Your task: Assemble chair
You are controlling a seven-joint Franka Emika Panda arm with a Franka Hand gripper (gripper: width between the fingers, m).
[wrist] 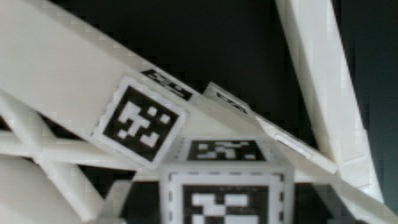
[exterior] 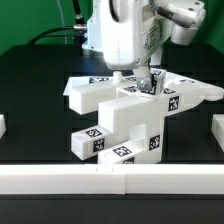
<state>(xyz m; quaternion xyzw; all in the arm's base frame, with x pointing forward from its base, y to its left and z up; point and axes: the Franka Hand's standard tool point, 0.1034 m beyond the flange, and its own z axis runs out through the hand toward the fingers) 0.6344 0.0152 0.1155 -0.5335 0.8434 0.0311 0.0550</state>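
**Item inspected.** The chair (exterior: 118,122) is in white pieces, some of them fitted together, and stands at the middle of the black bench (exterior: 35,95). In the exterior view the pieces form one cluster.

- **Blocks.** A stepped stack of notched blocks (exterior: 112,138) takes up the 6 o'clock side of the cluster. Black-and-white square tags show on its near faces.
- **Bar.** A long bar (exterior: 84,92) projects from the cluster toward 9 o'clock.
- **Plate.** A flat plate (exterior: 192,94) extends toward 3 o'clock, high over the bench. It does not rest on the surface.

**Arm and gripper.** The white arm (exterior: 125,35) comes down from 12 o'clock, directly over the cluster. The gripper (exterior: 146,84) is at the top of the cluster, with its dark fingers against a tagged piece at the plate's inner end. The gripper is closed on that piece.

**Wrist view.** The picture is taken at close range and is somewhat blurred.

- A cross-braced piece (wrist: 45,140) fills one side and carries a large tag (wrist: 143,120).
- A tagged block (wrist: 222,195) sits against that piece.
- A slim white strip (wrist: 311,90) runs at a slant across the dark background.

**Surroundings.** A white rail (exterior: 110,180) runs along the bench's 6 o'clock edge. Short white end pieces stand at the 3 o'clock edge (exterior: 216,128) and the 9 o'clock edge (exterior: 3,125), well apart from the chair.
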